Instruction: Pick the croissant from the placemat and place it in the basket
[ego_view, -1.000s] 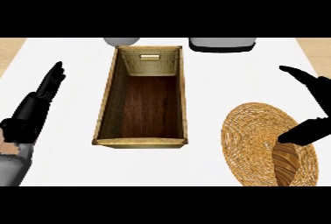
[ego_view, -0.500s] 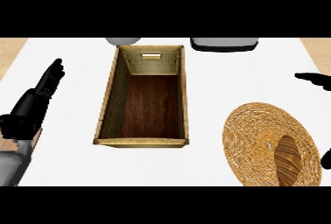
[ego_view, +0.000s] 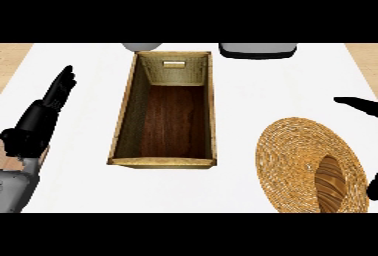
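Observation:
A brown croissant (ego_view: 330, 182) lies on the lower right part of a round woven placemat (ego_view: 291, 145) at the right of the white counter. The long wooden basket (ego_view: 125, 120) stands in the middle with nothing inside it. My left hand (ego_view: 40, 122) rests at the left edge, open, fingers straight and pointing up, well apart from the basket. Of my right hand (ego_view: 359, 104) only a straight black finger shows at the right edge, above the placemat, plus a dark sliver lower at the same edge beside the croissant. It holds nothing.
A grey rounded object (ego_view: 142, 47) and a dark-rimmed grey container (ego_view: 258, 49) sit at the counter's far edge behind the basket. Bare white counter lies between basket and placemat.
My right hand has drawn off to the right and now mostly lies outside the view. The left hand has barely shifted. Croissant, placemat and basket have not moved.

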